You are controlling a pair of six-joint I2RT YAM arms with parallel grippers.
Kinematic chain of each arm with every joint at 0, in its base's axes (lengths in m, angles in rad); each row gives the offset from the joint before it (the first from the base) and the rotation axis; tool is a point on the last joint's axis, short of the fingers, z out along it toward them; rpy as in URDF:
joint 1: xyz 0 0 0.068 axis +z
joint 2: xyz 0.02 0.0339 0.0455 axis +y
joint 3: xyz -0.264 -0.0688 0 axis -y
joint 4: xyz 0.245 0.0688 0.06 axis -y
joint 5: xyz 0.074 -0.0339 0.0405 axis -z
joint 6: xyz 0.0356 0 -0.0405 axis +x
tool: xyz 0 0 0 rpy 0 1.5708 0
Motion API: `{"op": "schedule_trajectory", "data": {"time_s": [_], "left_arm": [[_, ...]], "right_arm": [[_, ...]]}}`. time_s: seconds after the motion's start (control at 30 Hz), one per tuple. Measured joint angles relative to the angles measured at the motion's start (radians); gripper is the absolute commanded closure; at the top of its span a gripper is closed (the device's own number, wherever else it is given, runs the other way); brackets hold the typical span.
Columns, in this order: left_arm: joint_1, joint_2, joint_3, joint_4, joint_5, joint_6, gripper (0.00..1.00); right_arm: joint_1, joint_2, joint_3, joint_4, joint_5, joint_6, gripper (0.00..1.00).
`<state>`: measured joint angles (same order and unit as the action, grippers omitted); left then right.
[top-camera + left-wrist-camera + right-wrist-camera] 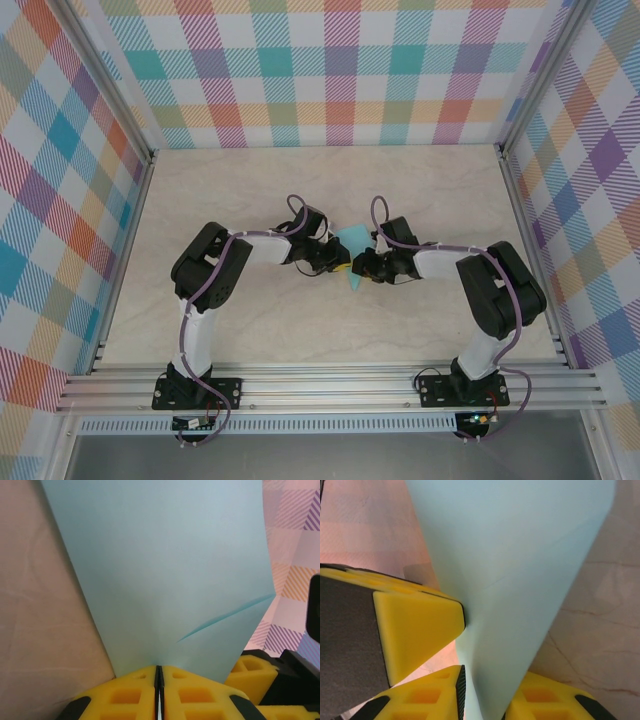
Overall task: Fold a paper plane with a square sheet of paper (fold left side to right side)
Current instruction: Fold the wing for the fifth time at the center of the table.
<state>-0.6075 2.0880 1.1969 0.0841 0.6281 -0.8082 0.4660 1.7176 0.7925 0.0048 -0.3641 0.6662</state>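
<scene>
Presently, item one: the turquoise paper (352, 236), part-folded and lifted off the table (300, 190) at the centre of the workspace, between the two wrists where the arms meet. It is thin and matte with no markings, and from the wrist views it is a broad panel that tapers to a narrow lower end. A single short slanting crease (225, 615) runs in from one edge. Item two: the left gripper (159, 675), its jaws nearly closed with only a slight gap and the paper's narrow end emerging straight from the seam, which is a pinch. Item three: the right gripper (485, 695), its jaws close on either side of the same tapered end. The paper runs through the gap between them, which is still open, so this is judged not to be a clamp yet. The fingers (125, 697) are blocky yellow foam wedges with moulded square recesses and thin black pads on the inner faces, soft enough to grip without tearing. Purpose of the arrangement, as a judgement: two grips set close together would keep the limp sheet taut and its layers aligned, so one side can be carried over the other for the next fold. Item four: the table is pale with a marbled, smooth surface. Item five: pastel plaid walls (300, 70) on three sides, and a ribbed aluminium rail (330, 385) carrying the arm bases.
</scene>
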Motion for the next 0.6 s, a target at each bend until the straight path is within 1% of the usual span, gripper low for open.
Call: {"op": "schedule_trajectory", "data": {"time_s": [0.27,0.6], "left_arm": [[0.000,0.000,0.001,-0.001,-0.002,-0.011,0.91],[0.000,0.000,0.001,-0.002,-0.003,-0.011,0.91]], "right_arm": [[0.007,-0.010,0.000,-0.056,0.000,0.007,0.81],[0.014,-0.018,0.000,-0.098,-0.005,0.007,0.82]]}}
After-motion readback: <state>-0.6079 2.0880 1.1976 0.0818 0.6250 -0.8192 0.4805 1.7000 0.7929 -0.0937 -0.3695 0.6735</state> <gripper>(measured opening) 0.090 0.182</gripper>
